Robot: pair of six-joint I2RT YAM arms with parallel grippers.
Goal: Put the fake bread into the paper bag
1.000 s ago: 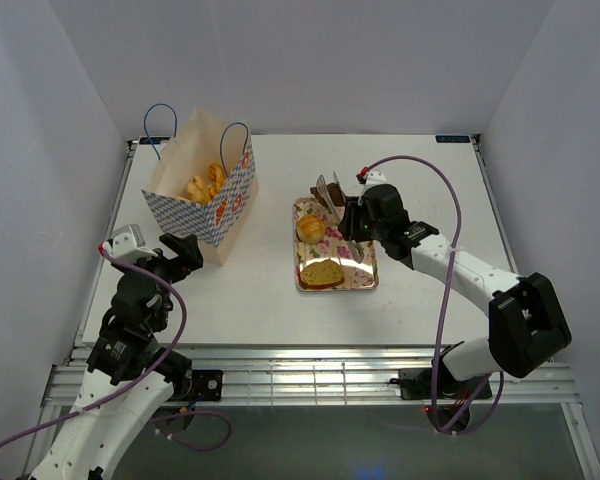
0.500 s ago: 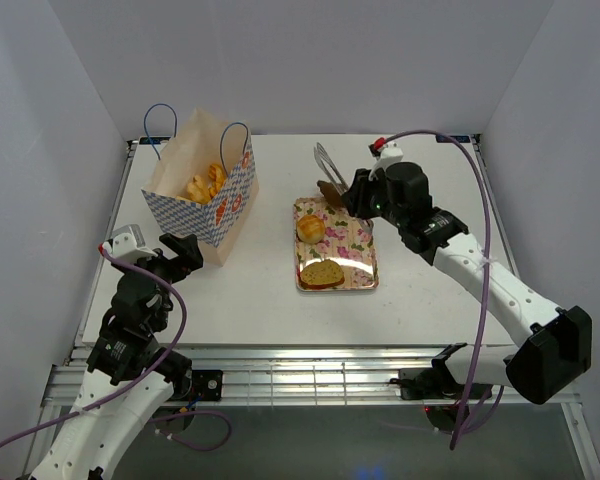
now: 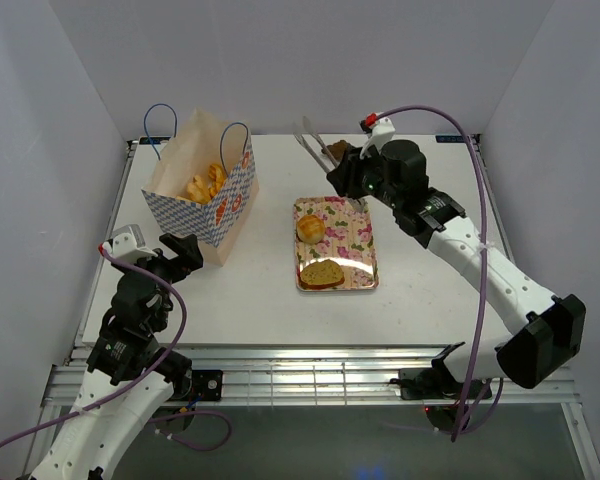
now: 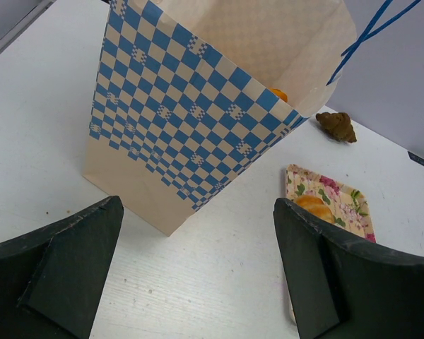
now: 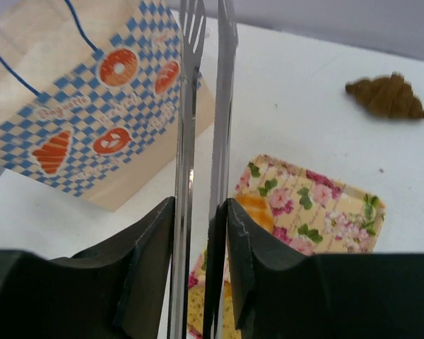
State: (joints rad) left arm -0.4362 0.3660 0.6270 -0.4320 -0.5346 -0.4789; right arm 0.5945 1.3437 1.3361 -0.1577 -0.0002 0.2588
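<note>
Golden fake bread (image 3: 205, 184) is sitting inside the paper bag (image 3: 220, 205), which is standing upright on the left of the table (image 3: 260, 290). A round bun (image 3: 311, 228) and a flat slice (image 3: 322, 272) are lying on the floral tray (image 3: 355, 240), and a dark brown croissant (image 5: 387, 96) is resting on the bare table beyond it. The right gripper (image 5: 198, 233) is pinching metal tongs (image 5: 223, 106) that are pointing toward the far wall. The left gripper (image 4: 198, 282) is hovering near the bag, fingers spread wide.
</note>
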